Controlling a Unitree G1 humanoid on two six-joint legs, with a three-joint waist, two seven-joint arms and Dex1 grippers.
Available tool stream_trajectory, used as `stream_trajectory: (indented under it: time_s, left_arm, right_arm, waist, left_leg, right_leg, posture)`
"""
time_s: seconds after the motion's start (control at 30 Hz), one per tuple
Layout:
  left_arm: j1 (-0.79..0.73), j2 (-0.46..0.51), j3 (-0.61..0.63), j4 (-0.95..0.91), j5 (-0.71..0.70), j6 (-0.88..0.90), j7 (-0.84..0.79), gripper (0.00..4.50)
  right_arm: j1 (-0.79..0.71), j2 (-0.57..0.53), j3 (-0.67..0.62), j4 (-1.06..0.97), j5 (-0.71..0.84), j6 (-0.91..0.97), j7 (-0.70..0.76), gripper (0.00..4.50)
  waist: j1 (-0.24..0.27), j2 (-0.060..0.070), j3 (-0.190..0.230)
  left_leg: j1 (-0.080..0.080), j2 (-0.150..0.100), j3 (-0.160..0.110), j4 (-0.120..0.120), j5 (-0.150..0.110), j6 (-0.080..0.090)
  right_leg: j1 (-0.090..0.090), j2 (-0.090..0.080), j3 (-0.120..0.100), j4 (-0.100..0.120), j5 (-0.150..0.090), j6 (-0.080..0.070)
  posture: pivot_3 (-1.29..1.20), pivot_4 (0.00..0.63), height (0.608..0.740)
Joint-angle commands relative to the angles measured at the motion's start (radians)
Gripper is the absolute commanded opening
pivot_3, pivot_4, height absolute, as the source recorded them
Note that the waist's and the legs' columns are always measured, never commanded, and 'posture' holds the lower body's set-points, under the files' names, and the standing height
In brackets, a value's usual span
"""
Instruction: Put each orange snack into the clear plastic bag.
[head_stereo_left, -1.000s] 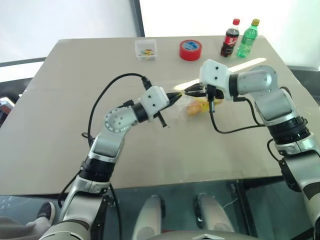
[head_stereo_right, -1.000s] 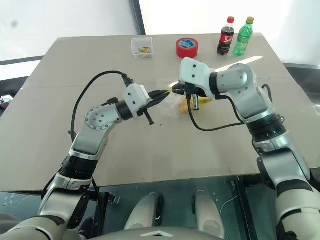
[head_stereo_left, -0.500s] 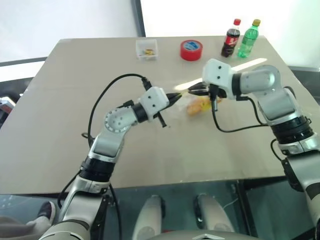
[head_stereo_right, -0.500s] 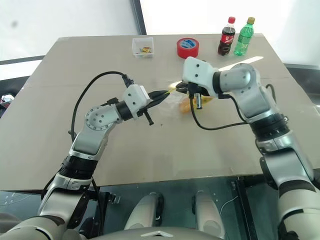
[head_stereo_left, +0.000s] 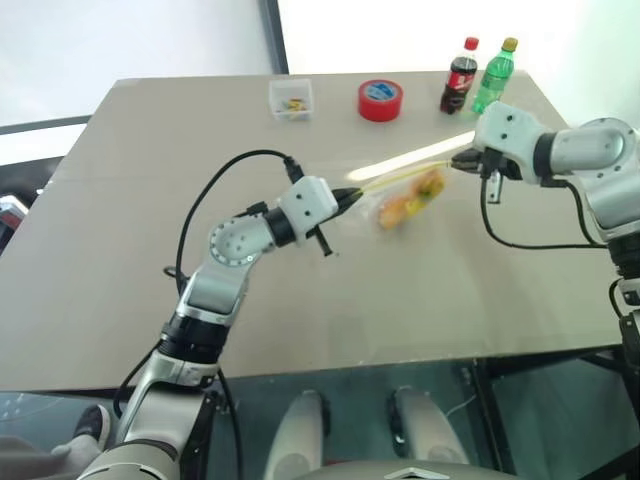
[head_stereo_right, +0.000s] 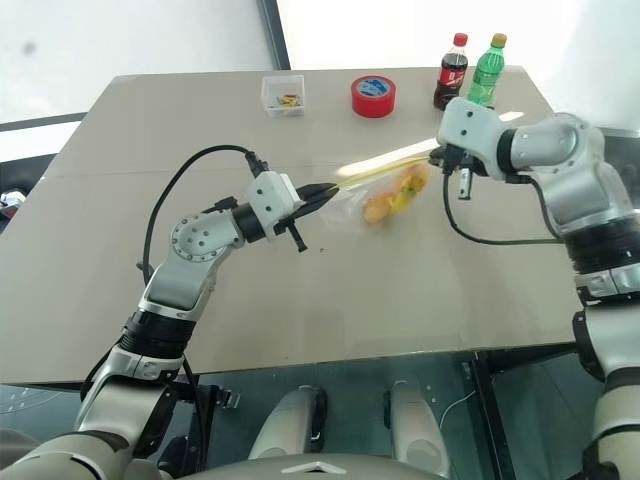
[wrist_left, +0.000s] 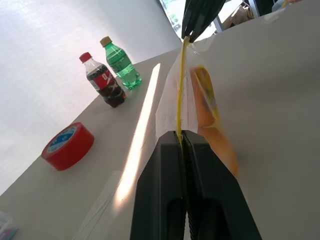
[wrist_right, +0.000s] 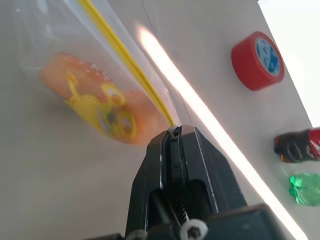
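I have the clear plastic bag (head_stereo_left: 400, 200) stretched above the tabletop (head_stereo_left: 120, 260) between both claws. My left claw (head_stereo_left: 352, 196) is clenched on one end of the yellow zip strip (head_stereo_left: 400, 178), and my right claw (head_stereo_left: 462, 160) is clenched on the other end. The orange snacks (head_stereo_left: 410, 202) sit inside the bag, hanging below the strip. A red tape roll (head_stereo_left: 380, 99) and two bottles (head_stereo_left: 478, 75) stand at the far edge.

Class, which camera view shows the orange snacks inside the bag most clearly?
The right wrist view: the orange snacks appear large through the clear bag. The left wrist view shows them edge-on; the eye views show them small.
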Motion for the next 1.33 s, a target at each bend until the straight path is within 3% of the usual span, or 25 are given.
stream_trajectory:
  time_s: [0.03, 0.17, 0.3, 0.47, 0.57, 0.6, 0.73, 0.9, 0.93, 1.13, 1.33]
  left_arm:
    - [-0.089, -0.018, 0.039, 0.079, 0.018, -0.04, 0.053, 0.0]
    - [-0.264, -0.033, 0.058, 0.293, 0.094, -0.147, 0.175, 0.0]
    - [-0.31, -0.042, 0.096, 0.323, 0.048, -0.17, 0.181, 0.0]
    - [-0.077, -0.003, 0.065, 0.087, -0.06, 0.004, 0.023, 0.0]
    - [0.047, 0.029, 0.043, -0.016, -0.066, 0.093, -0.016, 0.0]
    - [0.084, 0.028, 0.04, -0.035, -0.067, 0.117, -0.012, 0.0]
    - [0.169, -0.013, 0.05, -0.066, -0.03, 0.167, 0.085, 1.28]
    - [0.267, -0.062, 0.144, -0.209, -0.169, 0.34, 0.137, 3.58]
    - [0.297, -0.053, 0.169, -0.252, -0.202, 0.389, 0.139, 4.03]
    - [0.529, 0.044, 0.356, -0.555, -0.449, 0.652, 0.118, 4.03]
    - [0.679, 0.119, 0.524, -0.668, -0.547, 0.746, 0.144, 4.03]
  right_arm:
    - [-0.056, 0.04, -0.065, 0.032, -0.007, -0.004, -0.104, 0.07]
    - [-0.14, 0.107, -0.08, 0.131, -0.055, -0.05, -0.265, 0.07]
    - [-0.126, 0.09, -0.114, 0.061, -0.009, 0.0, -0.217, 0.07]
    - [0.161, 0.015, -0.149, -0.327, 0.131, 0.266, -0.032, 0.07]
    - [0.336, 0.047, -0.191, -0.522, 0.218, 0.475, -0.056, 0.07]
    - [0.395, 0.045, -0.184, -0.558, 0.217, 0.493, -0.061, 0.34]
    - [0.553, 0.069, -0.206, -0.605, 0.19, 0.545, -0.166, 1.84]
    - [0.718, 0.054, -0.372, -0.701, 0.37, 0.615, -0.116, 4.26]
    - [0.75, 0.052, -0.421, -0.729, 0.416, 0.645, -0.11, 4.5]
    - [0.917, 0.078, -0.693, -0.794, 0.602, 0.661, -0.099, 4.5]
    - [1.103, 0.014, -0.803, -0.764, 0.654, 0.535, 0.055, 4.5]
  waist:
    - [0.0, 0.0, 0.0]
    - [0.0, 0.0, 0.0]
    - [0.002, 0.0, 0.0]
    - [0.006, 0.0, -0.002]
    - [0.006, 0.0, -0.002]
    - [0.005, 0.0, -0.001]
    - [0.009, 0.0, -0.001]
    - [0.007, -0.001, -0.001]
    - [0.004, -0.001, -0.001]
    - [-0.002, -0.001, -0.001]
    - [0.008, -0.001, -0.001]
  left_leg:
    - [0.0, 0.0, 0.0, 0.0, 0.0, 0.0]
    - [0.0, 0.0, 0.0, 0.002, 0.0, 0.0]
    - [-0.001, 0.0, 0.0, 0.0, 0.0, 0.0]
    - [-0.002, 0.0, 0.0, -0.008, 0.0, 0.0]
    - [-0.012, 0.0, -0.001, -0.006, 0.0, 0.0]
    - [-0.018, -0.001, -0.001, -0.001, 0.0, 0.0]
    - [-0.012, -0.001, -0.002, 0.003, 0.0, 0.0]
    - [0.0, -0.001, 0.0, 0.008, 0.001, 0.002]
    - [0.003, -0.001, -0.001, 0.008, 0.001, 0.002]
    - [0.004, 0.003, -0.001, 0.006, 0.001, 0.002]
    - [0.003, 0.002, 0.0, 0.006, 0.001, 0.002]
  right_leg:
    - [0.0, 0.0, 0.0, 0.0, 0.0, 0.0]
    - [0.0, 0.0, 0.0, 0.001, 0.0, 0.0]
    - [0.0, 0.0, 0.0, -0.001, 0.0, 0.0]
    - [0.0, -0.002, -0.001, -0.004, -0.001, 0.001]
    - [-0.009, -0.003, -0.002, -0.002, -0.001, 0.001]
    - [-0.016, -0.003, -0.002, 0.0, -0.001, 0.001]
    - [-0.009, -0.003, -0.003, 0.001, -0.001, 0.002]
    - [0.005, -0.002, -0.001, 0.001, -0.002, 0.004]
    - [0.008, -0.002, -0.001, 0.001, -0.002, 0.004]
    - [0.007, 0.002, -0.001, 0.001, -0.002, 0.004]
    - [0.007, 0.0, -0.001, -0.003, -0.003, 0.003]
  posture:
    - [0.0, 0.15, 0.74]
    - [0.0, 0.15, 0.74]
    - [0.0, 0.15, 0.74]
    - [0.0, 0.15, 0.74]
    - [0.0, 0.15, 0.74]
    - [0.0, 0.15, 0.74]
    - [0.0, 0.15, 0.74]
    - [0.0, 0.15, 0.74]
    - [0.0, 0.15, 0.74]
    - [0.0, 0.15, 0.74]
    - [0.0, 0.15, 0.74]
